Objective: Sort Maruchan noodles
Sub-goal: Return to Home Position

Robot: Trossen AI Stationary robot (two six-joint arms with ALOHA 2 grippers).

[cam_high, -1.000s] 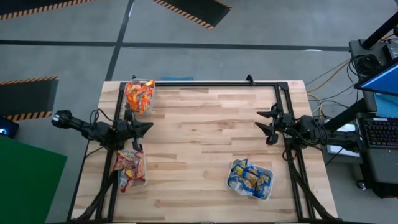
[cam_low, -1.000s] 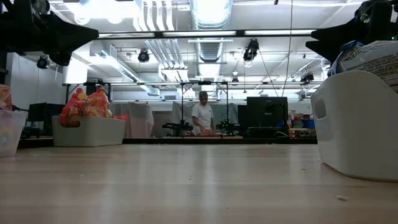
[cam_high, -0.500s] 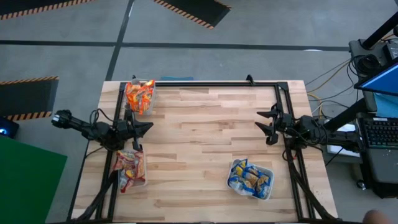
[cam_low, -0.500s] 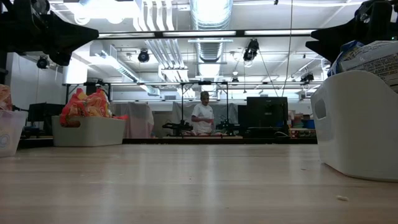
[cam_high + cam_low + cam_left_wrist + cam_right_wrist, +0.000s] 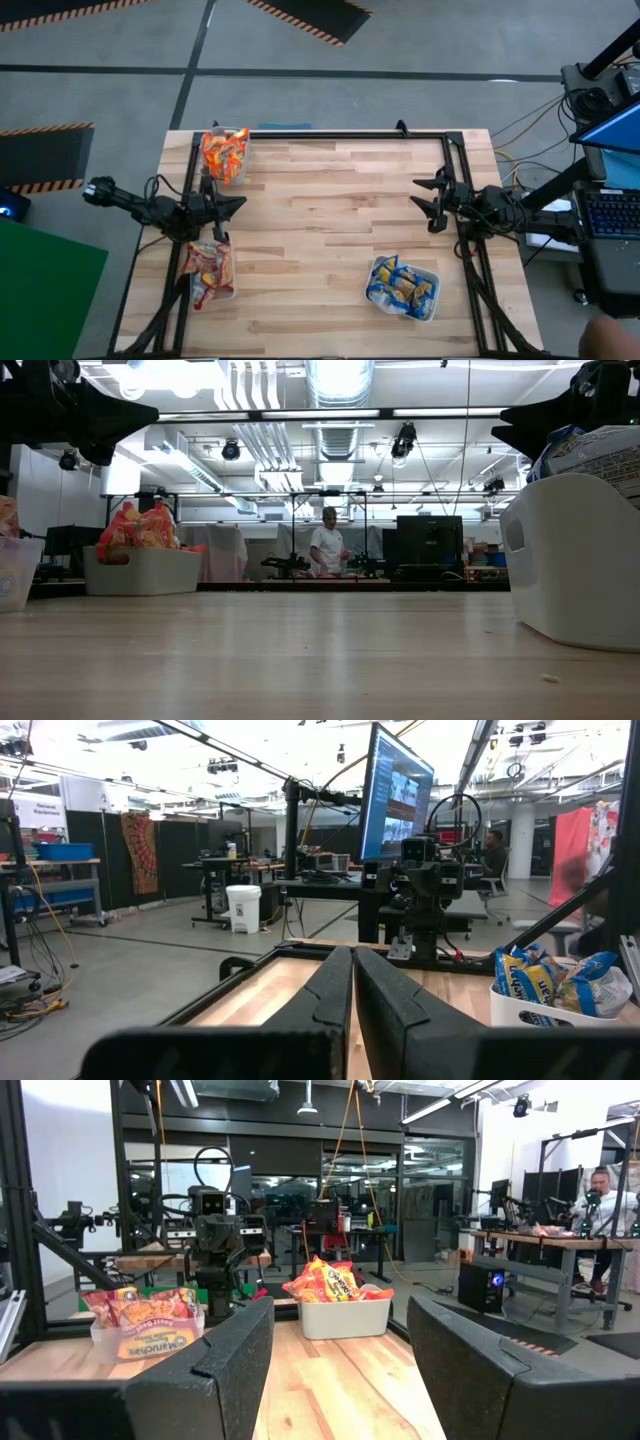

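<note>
The Maruchan noodles lie in one of three white tubs on the wooden table. Orange packets (image 5: 224, 150) fill the tub at the far left, red packets (image 5: 208, 268) the tub at the near left, and blue packets (image 5: 400, 284) the tub at the near right. My left gripper (image 5: 241, 203) hangs shut over the table's left edge, between the two left tubs. It touches nothing. My right gripper (image 5: 420, 203) hangs open over the right edge, with nothing between its fingers. Both point level toward the table's middle, well above the wood.
A black frame (image 5: 340, 134) runs along the table's far, left and right edges. The blue-packet tub (image 5: 575, 560) stands close in the low view. The bare wood (image 5: 330, 230) in the middle carries nothing. A person (image 5: 326, 545) stands far behind the table.
</note>
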